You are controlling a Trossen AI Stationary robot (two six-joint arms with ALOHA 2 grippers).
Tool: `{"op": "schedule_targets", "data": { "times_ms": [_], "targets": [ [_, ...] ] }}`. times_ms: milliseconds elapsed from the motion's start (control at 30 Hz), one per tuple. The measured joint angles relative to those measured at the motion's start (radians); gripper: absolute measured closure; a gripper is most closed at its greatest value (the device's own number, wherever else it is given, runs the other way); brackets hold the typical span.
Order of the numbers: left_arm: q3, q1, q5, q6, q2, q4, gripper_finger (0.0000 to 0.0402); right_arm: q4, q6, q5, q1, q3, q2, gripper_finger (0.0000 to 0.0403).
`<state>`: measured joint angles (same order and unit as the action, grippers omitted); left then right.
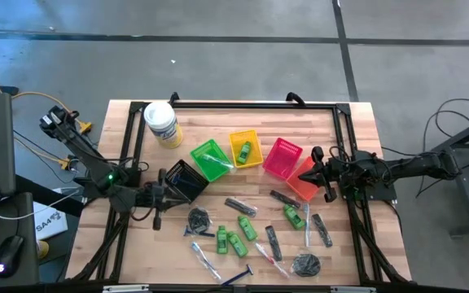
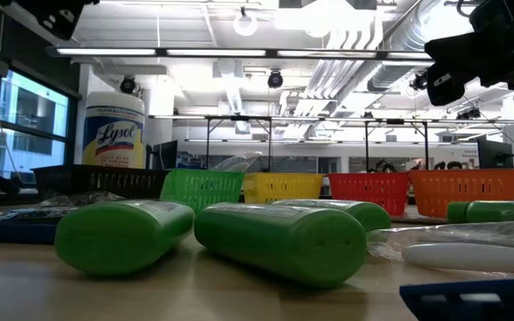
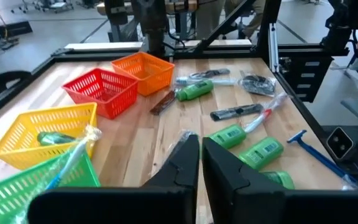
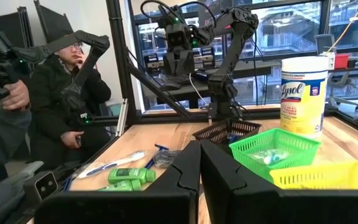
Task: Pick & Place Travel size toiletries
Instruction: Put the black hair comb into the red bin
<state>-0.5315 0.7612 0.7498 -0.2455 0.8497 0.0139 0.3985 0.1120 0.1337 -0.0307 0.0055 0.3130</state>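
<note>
The travel size toiletries lie loose on the near half of the table: green mini bottles, black combs, dark coiled bundles, wrapped toothbrushes and a blue-handled razor. One green bottle lies in the yellow basket, and a wrapped toothbrush lies in the green basket. My left gripper hovers shut and empty by the black basket, pointing across the table. My right gripper hangs shut and empty at the orange basket.
A red basket stands between the yellow and orange ones. A big white tub with a yellow label stands at the far left. A black frame rims the table. A person sits beyond the table's near edge.
</note>
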Motion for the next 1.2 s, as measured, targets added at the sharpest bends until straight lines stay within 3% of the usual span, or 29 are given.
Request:
{"op": "schedule_targets", "data": {
  "times_ms": [367, 1200],
  "targets": [
    [-0.011, -0.001, 0.004, 0.032, 0.001, -0.002, 0.0355, 0.000, -0.002, 0.000, 0.000, 0.000, 0.000, 0.0399],
    [-0.011, -0.001, -0.054, -0.001, 0.002, -0.070, 0.0354, 0.000, 0.000, 0.000, 0.000, 0.000, 0.000, 0.0399]
  ]
}}
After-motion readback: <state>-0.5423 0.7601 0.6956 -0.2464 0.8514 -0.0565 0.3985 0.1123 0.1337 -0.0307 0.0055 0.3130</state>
